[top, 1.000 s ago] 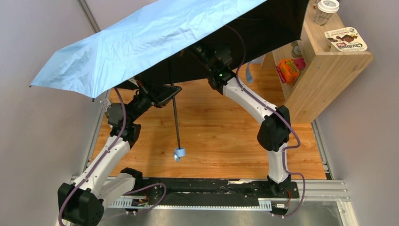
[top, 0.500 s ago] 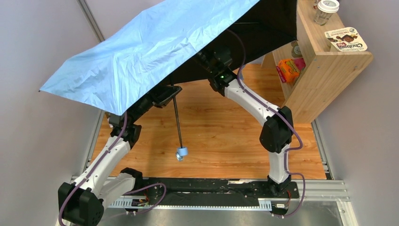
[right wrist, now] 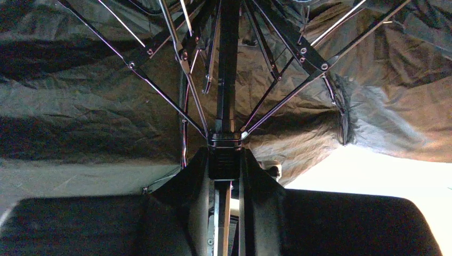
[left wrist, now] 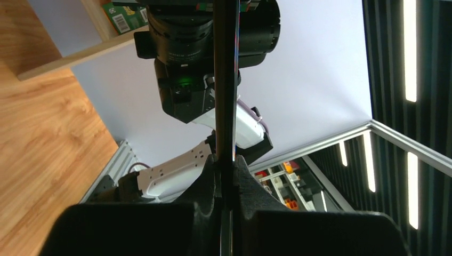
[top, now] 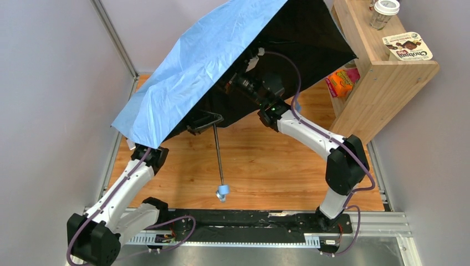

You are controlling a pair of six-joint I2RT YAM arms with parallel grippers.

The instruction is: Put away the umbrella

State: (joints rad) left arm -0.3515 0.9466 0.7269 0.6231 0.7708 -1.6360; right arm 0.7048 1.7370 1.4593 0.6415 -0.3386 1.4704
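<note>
The umbrella stands open and steeply tilted, its sky-blue canopy (top: 205,66) slanting from upper right down to the left, dark underside (top: 299,39) facing the shelf. Its thin dark shaft (top: 218,158) runs down to the small blue handle (top: 223,192) above the table. My left gripper (top: 206,121) is shut on the shaft (left wrist: 226,80), fingertips pressed against both sides (left wrist: 226,162). My right gripper (right wrist: 224,160) is shut on the black runner (right wrist: 224,152) where the metal ribs (right wrist: 160,80) meet; in the top view the canopy mostly hides it.
A wooden shelf unit (top: 382,83) stands at the right, close to the canopy's edge, with a cup (top: 384,12) and a snack box (top: 407,47) on top and bright packets (top: 342,82) inside. Grey walls close in on both sides of the wooden table (top: 266,166).
The canopy has swung right and tipped much steeper. The shaft and handle shifted right and lower. Both grippers moved down with it, and the right jaws closed in on the runner.
</note>
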